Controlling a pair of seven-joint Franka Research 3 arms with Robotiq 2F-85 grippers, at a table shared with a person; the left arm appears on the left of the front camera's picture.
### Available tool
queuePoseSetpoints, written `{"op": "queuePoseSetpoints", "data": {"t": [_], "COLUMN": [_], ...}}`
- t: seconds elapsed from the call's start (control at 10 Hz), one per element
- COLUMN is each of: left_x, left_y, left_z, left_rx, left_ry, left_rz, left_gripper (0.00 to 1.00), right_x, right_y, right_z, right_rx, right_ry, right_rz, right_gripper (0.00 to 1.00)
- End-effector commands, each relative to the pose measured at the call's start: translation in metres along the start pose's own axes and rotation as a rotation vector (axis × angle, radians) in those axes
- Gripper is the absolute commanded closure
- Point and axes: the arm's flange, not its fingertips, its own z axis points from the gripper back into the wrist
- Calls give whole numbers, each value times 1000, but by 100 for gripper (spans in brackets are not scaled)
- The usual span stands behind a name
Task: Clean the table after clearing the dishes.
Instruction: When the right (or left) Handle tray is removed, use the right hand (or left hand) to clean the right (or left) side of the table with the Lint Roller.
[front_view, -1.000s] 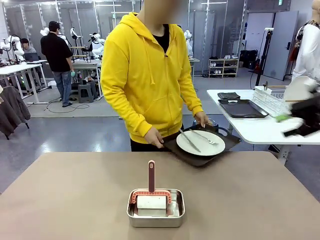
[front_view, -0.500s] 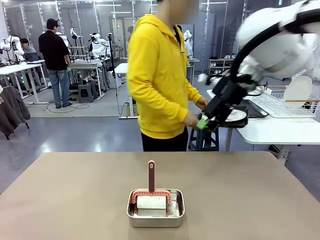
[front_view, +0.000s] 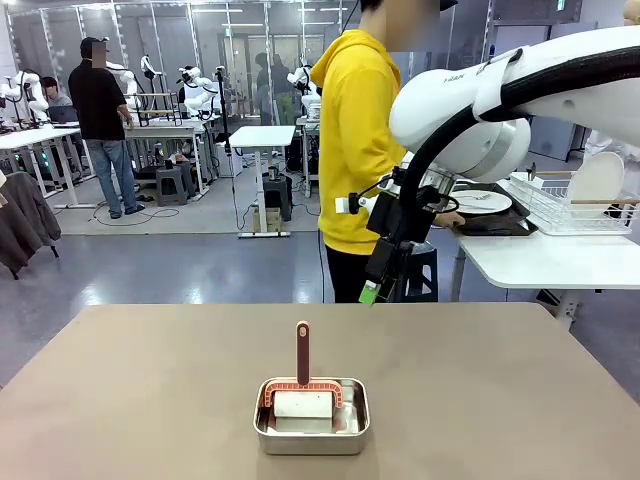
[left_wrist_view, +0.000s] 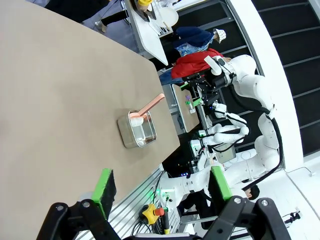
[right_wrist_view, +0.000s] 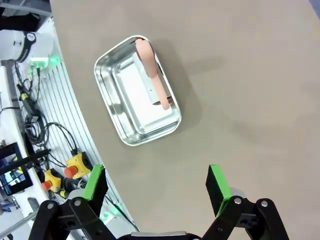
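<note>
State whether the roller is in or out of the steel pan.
In: the roller lies inside the pan, handle rising past its rim.

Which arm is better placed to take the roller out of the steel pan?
Probably the right: its open right gripper hangs over the table, looking down on the roller in the pan. The left gripper, also open, sees the pan farther off.

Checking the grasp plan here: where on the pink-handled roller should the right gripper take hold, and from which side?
Probably the pink handle, from above, jaws across its narrow width. It rises clear over the far rim of the steel pan, while the white roller head lies low between the walls.
</note>
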Motion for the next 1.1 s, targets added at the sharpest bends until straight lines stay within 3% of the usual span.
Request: {"op": "queuePoseSetpoints", "data": {"t": [0.0,0.4,0.5,0.6,0.7,0.8,1.0], "left_x": [-1,-1,-1,-1,-1,-1,-1], "left_y": [-2,-2,-2,-2,-2,-2,-2], "left_z": [2,2,2,2,2,2,2], "left_rx": [-8,-8,-8,-8,-8,-8,-8], "left_ry": [-6,-6,-6,-6,-6,-6,-6], "left_rz": [-4,-4,-4,-4,-4,-4,-4], "left_gripper": [5,5,5,5,5,5,5], "right_x": [-1,-2,1,24,42,60,89], "right_y": [-3,-3,8,23,28,34,45], "right_z": [2,1,-7,-21,-32,-42,-63], "right_rx": [23,6,-63,-73,-93,-26,-20], "right_ry": [-6,-1,46,55,75,74,149], "right_rz": [-12,-9,66,248,326,438,476], "right_gripper": [0,0,0,0,0,0,0]}}
